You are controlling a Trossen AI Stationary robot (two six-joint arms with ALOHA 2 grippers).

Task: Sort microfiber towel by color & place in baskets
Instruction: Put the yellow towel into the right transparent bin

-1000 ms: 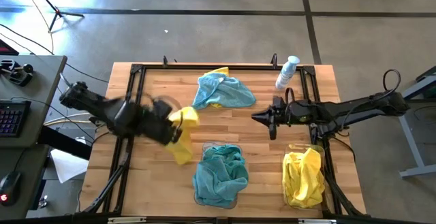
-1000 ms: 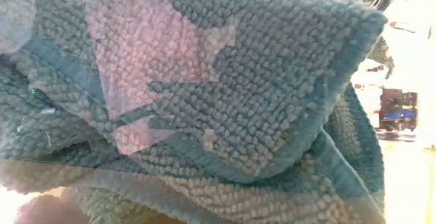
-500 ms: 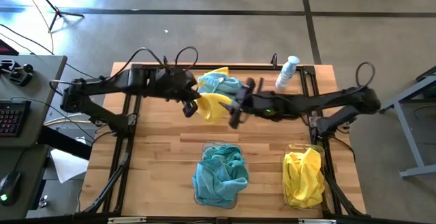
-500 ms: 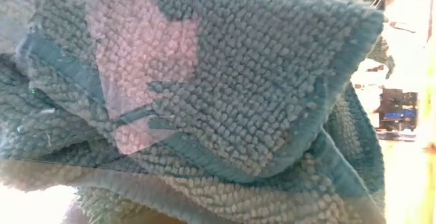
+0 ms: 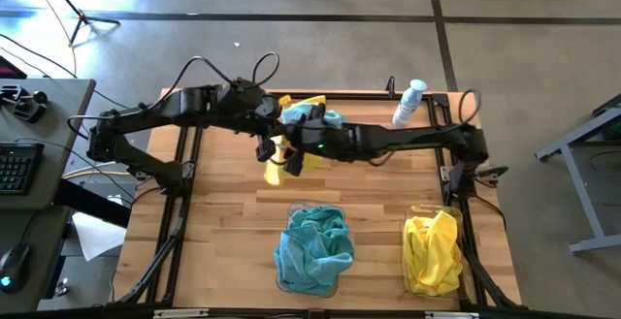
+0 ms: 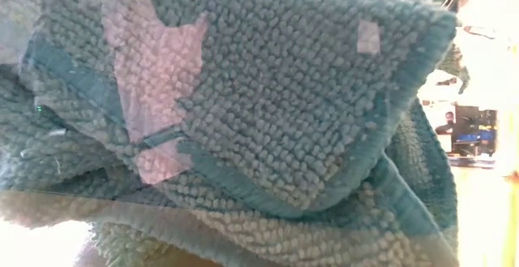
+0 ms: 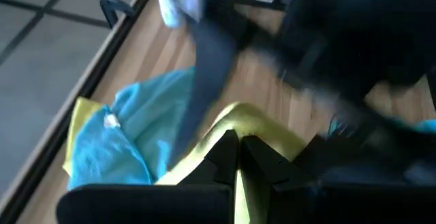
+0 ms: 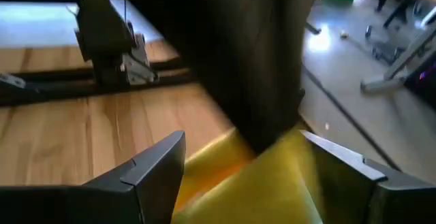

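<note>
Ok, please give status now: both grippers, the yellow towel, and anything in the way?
Left gripper shut on yellow towel. Right gripper open around the same towel, mid-table. Teal towel beside them; no blockage seen.

my two arms are dark, near-black, built of slim tubular links joined by chunkier rounded joint housings. thin black cables loop up in arcs above the left arm and near the shoulder of the right arm. my left gripper ends in two blocky matte black fingers with stepped, angular inner edges. my right gripper has two broad, flat dark fingers with bevelled tips that catch a pale sheen. each arm rises from a black base at the table's side rail.
</note>
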